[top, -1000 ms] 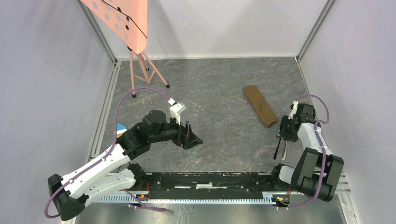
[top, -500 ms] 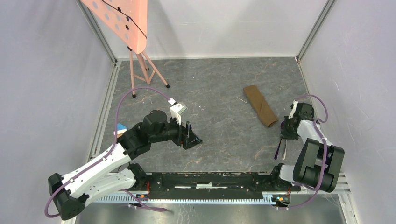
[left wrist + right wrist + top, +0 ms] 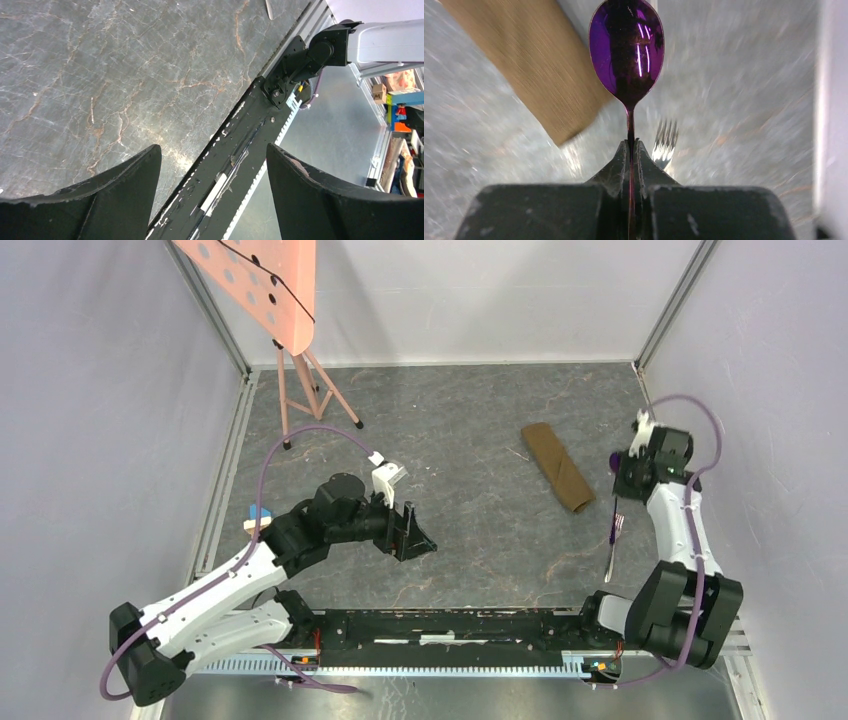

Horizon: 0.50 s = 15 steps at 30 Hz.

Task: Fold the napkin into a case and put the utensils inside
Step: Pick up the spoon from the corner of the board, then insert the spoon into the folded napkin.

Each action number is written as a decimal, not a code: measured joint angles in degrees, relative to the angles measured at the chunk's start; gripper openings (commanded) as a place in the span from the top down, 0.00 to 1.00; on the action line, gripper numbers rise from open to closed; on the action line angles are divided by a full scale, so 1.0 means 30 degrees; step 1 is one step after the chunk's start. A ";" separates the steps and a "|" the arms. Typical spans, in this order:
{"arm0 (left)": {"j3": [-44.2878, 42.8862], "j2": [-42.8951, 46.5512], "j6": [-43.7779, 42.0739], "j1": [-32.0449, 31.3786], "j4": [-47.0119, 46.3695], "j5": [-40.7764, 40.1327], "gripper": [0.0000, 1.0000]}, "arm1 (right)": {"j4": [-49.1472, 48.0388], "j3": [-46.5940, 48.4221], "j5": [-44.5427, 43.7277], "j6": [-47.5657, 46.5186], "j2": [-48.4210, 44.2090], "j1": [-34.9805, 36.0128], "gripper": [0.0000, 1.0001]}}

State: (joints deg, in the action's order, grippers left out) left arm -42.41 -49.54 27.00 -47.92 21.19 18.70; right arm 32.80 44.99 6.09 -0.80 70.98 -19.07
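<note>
**Top view:** The case [image 3: 557, 466] is folded, so I'd say you're on the utensil step. R gripper [image 3: 624, 469] is clamped on the purple spoon [image 3: 616, 457], held up just right of the case. The fork [image 3: 614, 540] lies on the table [image 3: 470, 440] nearer the R base, apart from the case. L gripper [image 3: 410, 535] hangs mid-table, jaws apart, nothing in it, well clear. Next move, IMO: line the spoon up w/ the case's mouth and slide it in. Can't tell which end is open. The right wall [image 3: 760, 440] is close beside the R arm, so approach from the bare table left of the case.

**L wrist:** Fingers [image 3: 115, 195] are spread wide. Only table and the black base rail [image 3: 250, 145] show betw. them.

**R wrist:** Pads are shut tight on the spoon's neck, w/ the bowl fwd, next to the case's near corner. Fork tines sit just right of that corner. The view is blurred. The cloth edge prob. bunches if pushed, so the L gripper may need to pin it.
</note>
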 measured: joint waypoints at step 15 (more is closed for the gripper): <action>0.0299 -0.1115 0.1872 0.0022 -0.1115 0.1260 0.16 | -0.2951 1.3471 0.3315 -0.4779 0.8969 0.5916 1.00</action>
State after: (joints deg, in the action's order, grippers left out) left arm -41.52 -52.88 32.62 -47.86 17.85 22.48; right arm 23.94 85.41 16.03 -15.14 97.89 -1.32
